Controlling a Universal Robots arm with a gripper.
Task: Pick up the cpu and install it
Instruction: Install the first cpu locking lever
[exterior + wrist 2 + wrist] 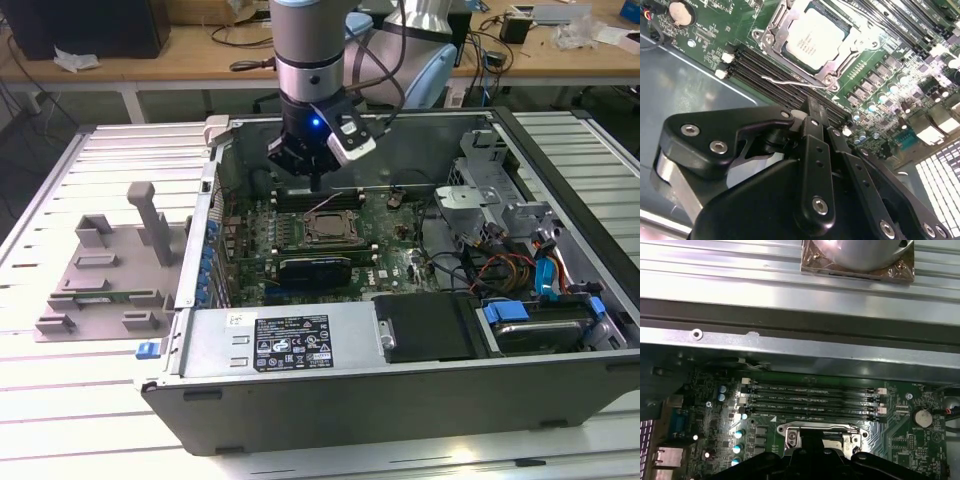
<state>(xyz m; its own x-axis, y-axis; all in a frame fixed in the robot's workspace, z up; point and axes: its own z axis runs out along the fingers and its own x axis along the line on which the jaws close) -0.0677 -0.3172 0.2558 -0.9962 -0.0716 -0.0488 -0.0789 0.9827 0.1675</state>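
Hand (813,106) pinched narrow, empty; cpu (813,39) sits in motherboard socket (768,35) inside case (330,400).

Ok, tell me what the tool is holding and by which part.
Nothing: the tool is empty, and the cpu lies in its socket, apart from it.

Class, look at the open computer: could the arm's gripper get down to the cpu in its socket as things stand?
Probably yes. The gripper hangs over the motherboard near the cpu, whose silver top lies bare, with nothing between them. The metal socket frame around its edges might hinder a grasp.
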